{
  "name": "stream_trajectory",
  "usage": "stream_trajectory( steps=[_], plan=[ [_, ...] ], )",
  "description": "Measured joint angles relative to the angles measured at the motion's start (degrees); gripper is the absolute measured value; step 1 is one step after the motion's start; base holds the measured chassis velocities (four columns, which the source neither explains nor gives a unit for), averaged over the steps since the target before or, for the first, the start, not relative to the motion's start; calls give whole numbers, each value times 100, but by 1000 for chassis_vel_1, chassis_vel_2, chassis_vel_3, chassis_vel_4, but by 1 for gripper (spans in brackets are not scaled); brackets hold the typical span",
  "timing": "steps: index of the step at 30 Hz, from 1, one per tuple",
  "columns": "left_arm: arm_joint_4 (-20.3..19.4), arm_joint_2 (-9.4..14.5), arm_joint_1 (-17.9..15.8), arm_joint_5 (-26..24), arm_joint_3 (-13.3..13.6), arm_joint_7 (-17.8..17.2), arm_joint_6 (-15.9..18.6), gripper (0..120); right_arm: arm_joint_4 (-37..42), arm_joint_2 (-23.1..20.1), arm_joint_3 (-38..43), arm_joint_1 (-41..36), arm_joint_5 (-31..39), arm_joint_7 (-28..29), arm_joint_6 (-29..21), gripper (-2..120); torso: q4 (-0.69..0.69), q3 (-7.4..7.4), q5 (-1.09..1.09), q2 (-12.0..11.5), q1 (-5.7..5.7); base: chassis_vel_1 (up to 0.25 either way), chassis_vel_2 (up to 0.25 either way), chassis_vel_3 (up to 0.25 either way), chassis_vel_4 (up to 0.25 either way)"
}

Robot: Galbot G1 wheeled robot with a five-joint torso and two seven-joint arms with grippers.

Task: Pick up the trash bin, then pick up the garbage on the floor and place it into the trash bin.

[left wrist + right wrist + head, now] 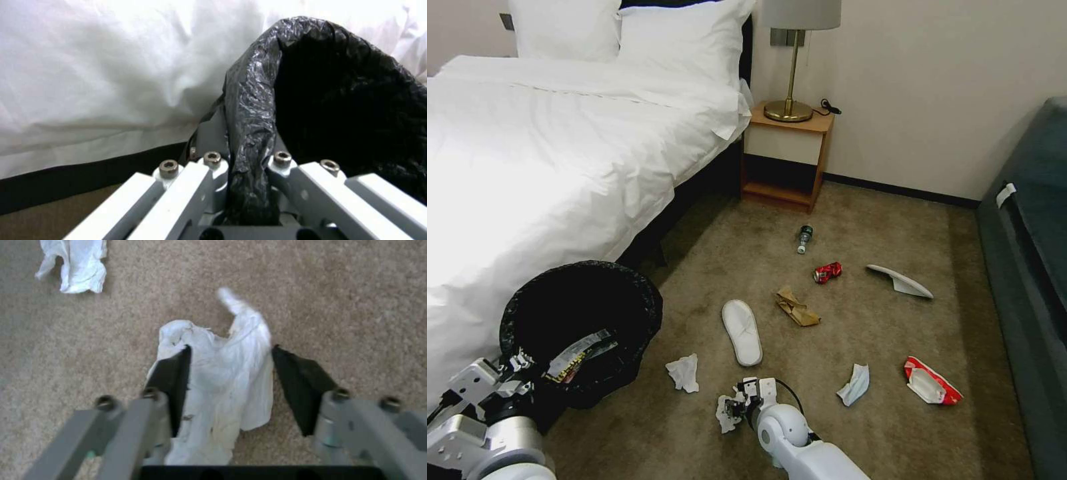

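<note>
Hotel-type bedroom; beige short-pile carpet (854, 220) over the floor; bed (547, 153) at left, white duvet, two white pillows (687, 33) against a dark headboard; wooden nightstand (787, 157) beside the bed, open shelf below, brass lamp (792, 60) with pale shade on top, black cord near its base; plain cream wall (934, 87), dark skirting; grey-green sofa (1037, 220) at right edge.

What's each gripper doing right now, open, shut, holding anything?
Left gripper: shut on the trash bin rim, holding it up.
Right gripper: open, fingers either side of a crumpled tissue on the carpet.
</note>
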Motion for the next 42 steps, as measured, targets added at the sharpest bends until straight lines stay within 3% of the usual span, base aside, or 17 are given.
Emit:
stream_trajectory(
  steps=[1, 10, 12, 22, 30, 34, 42],
  plan=[
    [0, 0, -3, -9, -3, 0, 1, 4, 0, 0, -6, -6, -9, -6, 6, 36, 0, 0, 0, 0, 0, 0, 0, 0, 0],
    [12, -10, -12, -12, 3, 0, 0, 4, -21, -4, -16, -42, -126, -62, 49, 11, 0, 0, 0, 0, 0, 0, 0, 0, 0],
    [10, -23, -1, -1, 18, 0, 0, 4, -23, -30, -9, -73, -209, -110, 111, 0, 0, 0, 0, 0, 0, 0, 0, 0, 0],
    [18, -32, 22, 16, 77, -25, 39, 4, 331, -172, 25, -189, -438, -167, 352, 0, 0, 0, 1, 0, 0, 0, 0, 0, 0],
    [58, 0, 105, 19, 283, -135, 281, 4, 1397, -562, 222, -443, -491, -470, 1331, 0, 0, -1, 1, 0, 0, 0, 0, 0, 0],
    [44, 10, 127, 7, 374, -168, 345, 4, 1831, -660, 347, -519, -447, -687, 1566, 0, 0, -1, 1, 0, 0, 0, 0, 0, 0],
    [75, -3, 228, -12, 843, -210, 441, 4, 2811, -836, 744, -570, -442, -1508, 2354, 0, 0, -1, 0, 0, 0, 0, 0, 0, 0]
  ],
)
